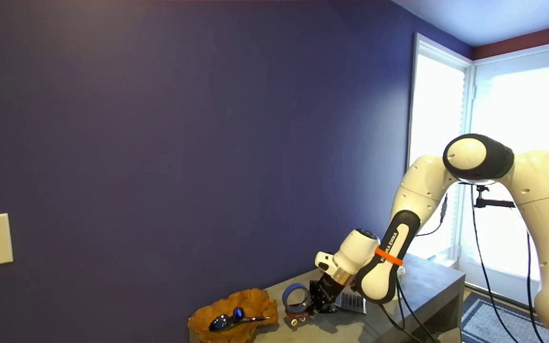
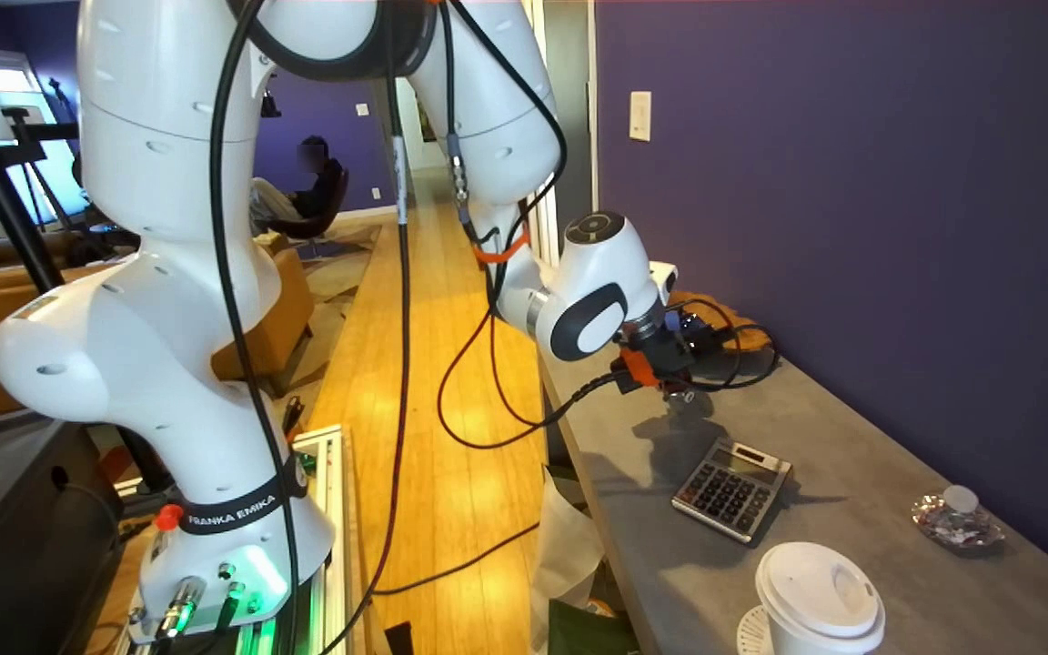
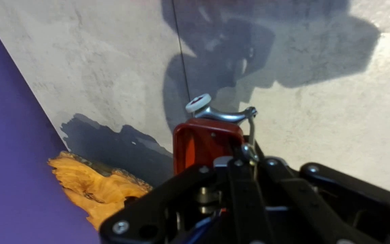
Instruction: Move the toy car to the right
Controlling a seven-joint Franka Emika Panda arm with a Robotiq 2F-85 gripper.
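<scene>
Gripper point(image 3: 256, 169) clamped on the toy car point(image 3: 208, 135). Car's between the wall edge and floor-side edge of the bench point(image 2: 961, 591), near the wooden bowl point(image 1: 262, 305). Can't tell if it touches the bench.

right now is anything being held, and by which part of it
The boxy red plastic toy car, apparently: the black hand looks closed on one side edge of its body, near the curved silver axle; exact contact is hidden.

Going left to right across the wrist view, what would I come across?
The purple wall along the left edge → the wooden bowl, low down → the red toy car, near the middle.
</scene>
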